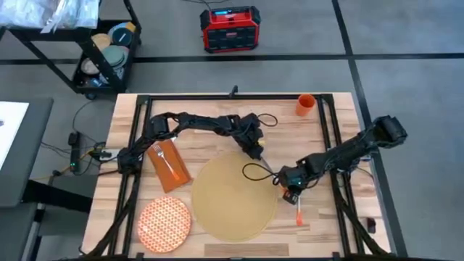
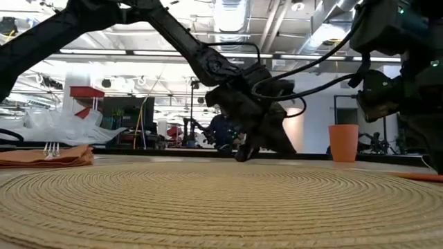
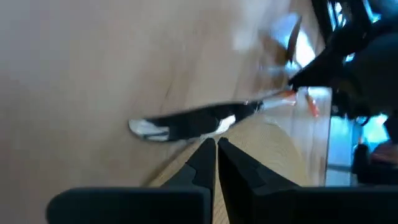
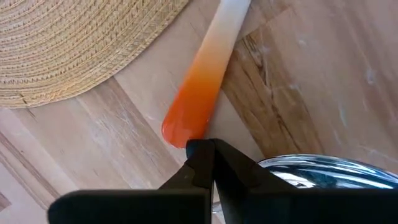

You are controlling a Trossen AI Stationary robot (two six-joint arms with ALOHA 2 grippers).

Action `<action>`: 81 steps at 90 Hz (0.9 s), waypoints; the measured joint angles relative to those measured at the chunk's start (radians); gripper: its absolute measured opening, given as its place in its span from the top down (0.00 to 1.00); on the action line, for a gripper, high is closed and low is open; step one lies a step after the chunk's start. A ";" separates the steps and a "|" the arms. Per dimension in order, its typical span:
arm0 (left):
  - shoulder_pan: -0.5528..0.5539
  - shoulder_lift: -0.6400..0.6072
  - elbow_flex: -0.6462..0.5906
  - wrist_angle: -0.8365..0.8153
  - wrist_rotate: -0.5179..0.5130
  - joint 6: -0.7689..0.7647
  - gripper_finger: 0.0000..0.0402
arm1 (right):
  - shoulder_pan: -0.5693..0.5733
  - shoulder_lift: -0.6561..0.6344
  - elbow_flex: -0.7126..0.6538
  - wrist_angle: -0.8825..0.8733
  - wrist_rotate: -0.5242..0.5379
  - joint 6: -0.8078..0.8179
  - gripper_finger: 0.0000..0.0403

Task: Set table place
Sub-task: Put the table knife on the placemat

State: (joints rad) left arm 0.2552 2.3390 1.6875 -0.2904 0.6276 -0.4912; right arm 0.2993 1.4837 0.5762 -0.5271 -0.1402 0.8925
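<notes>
Light-wood table (image 1: pixel 217 109), woven placemat (image 1: pixel 233 197), no legible writing, left end effector (image 1: pixel 257 154) closed, right end effector (image 1: pixel 290 190) closed.

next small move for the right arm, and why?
Probably lift the right gripper straight up. Its fingers look shut, and the orange-handled utensil already lies flat on the table beside the placemat. The plate is not yet on the placemat.
</notes>
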 joint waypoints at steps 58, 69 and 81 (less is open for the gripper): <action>0.022 0.006 0.056 -0.105 -0.150 0.065 0.81 | 0.002 0.000 0.000 0.011 -0.008 0.023 1.00; 0.024 0.006 0.056 -0.034 -0.174 -0.051 0.78 | 0.002 0.000 0.000 0.012 -0.008 0.019 1.00; 0.025 0.006 0.056 -0.037 -0.176 -0.117 0.76 | 0.001 0.000 0.000 0.013 -0.008 0.016 1.00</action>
State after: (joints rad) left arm 0.2800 2.3447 1.7439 -0.3270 0.4516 -0.6079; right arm 0.3004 1.4837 0.5762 -0.5146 -0.1478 0.9080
